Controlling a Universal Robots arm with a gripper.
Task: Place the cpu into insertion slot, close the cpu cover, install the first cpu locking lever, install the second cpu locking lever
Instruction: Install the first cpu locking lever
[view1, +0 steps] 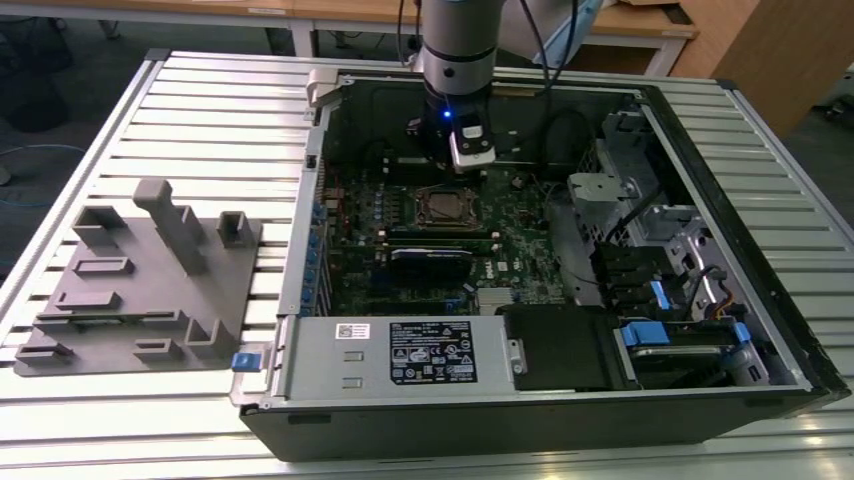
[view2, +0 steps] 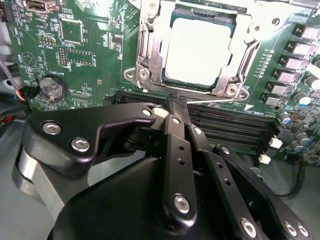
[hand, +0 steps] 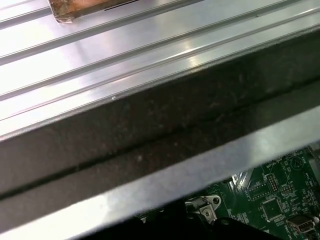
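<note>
**Desk** (view1: 200, 90), exterior view's left: grey fixture tray (view1: 140, 270).
**Centre:** open computer case (view1: 534, 420) with green motherboard (view1: 360, 250). The insertion slot (view1: 447, 207) holds the cpu (view2: 200, 47), and the cpu cover (view2: 151, 52) lies flat around it.
**Step, as judged:** locking-lever stage.
**Arm** (view1: 454, 50): vertical over the board.
**Gripper** (view2: 172, 105): fingers together, nothing visibly held, tip just beside a thin lever wire (view2: 215, 102) at the cover's edge.
**Requirement, as judged:** fine, light contact on that wire.

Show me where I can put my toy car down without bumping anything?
Bare ribbed table beyond the grey fixture, and the strip before the computer case. Inside the case is crowded, worst near the gripper by the cpu.
</note>
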